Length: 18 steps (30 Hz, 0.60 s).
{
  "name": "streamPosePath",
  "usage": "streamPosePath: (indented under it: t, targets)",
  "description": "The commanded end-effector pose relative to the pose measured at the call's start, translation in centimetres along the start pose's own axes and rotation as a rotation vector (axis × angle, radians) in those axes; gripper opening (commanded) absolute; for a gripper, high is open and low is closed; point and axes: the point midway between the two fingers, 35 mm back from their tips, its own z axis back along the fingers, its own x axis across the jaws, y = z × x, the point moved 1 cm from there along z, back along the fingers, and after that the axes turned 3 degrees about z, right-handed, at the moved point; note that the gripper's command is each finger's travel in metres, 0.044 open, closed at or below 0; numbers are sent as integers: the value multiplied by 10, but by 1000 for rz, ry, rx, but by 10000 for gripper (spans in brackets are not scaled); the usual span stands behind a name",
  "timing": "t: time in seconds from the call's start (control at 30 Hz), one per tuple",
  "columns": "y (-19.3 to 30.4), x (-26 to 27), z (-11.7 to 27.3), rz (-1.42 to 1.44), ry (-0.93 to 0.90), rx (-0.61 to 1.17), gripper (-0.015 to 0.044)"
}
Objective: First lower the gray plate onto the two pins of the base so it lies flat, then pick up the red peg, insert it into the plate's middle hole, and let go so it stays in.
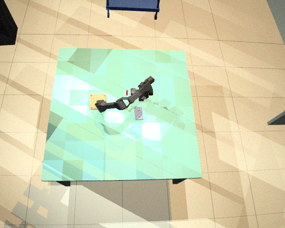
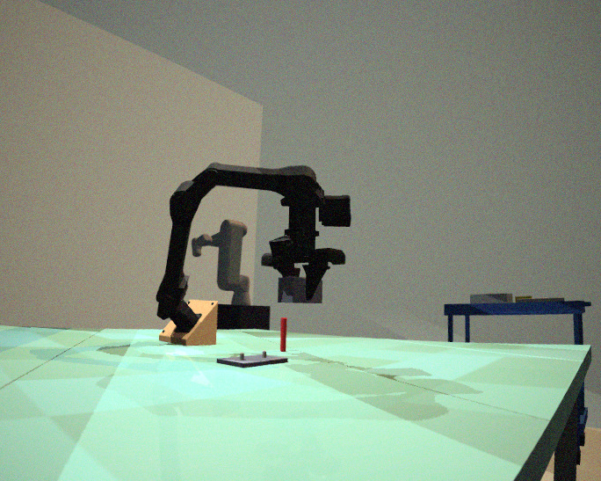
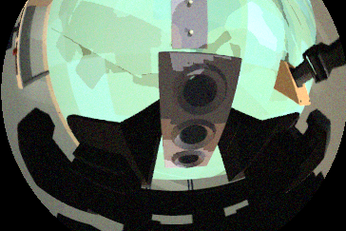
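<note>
My gripper (image 2: 300, 287) (image 3: 186, 102) is shut on the gray plate (image 2: 287, 294) (image 3: 170, 112), holding it in the air well above the table. The plate shows three holes between the fingers in the wrist view. The base (image 1: 136, 114) (image 2: 252, 362) (image 3: 200, 20) lies flat on the table, its two short pins pointing up with nothing on them. It appears beyond the plate in the wrist view. The red peg (image 1: 126, 92) (image 2: 283, 334) stands upright on the table, apart from the base. I cannot make out the peg in the wrist view. The arm hides the plate in the top view.
The arm's wooden mount (image 1: 93, 101) (image 2: 206, 323) (image 3: 286, 82) stands on the green table (image 1: 117, 159) (image 2: 300, 427). A blue cart (image 1: 132, 1) (image 2: 514, 308) stands on the floor beyond the table. Another robot arm (image 2: 229, 258) stands in the background.
</note>
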Motion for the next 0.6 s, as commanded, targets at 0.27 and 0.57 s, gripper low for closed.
streamPosePath:
  t: [0.27,0.57]
  targets:
    - [-36,0,-17,17,-9,1,0]
    - [-61,-4,-31,26,-9,-2,0]
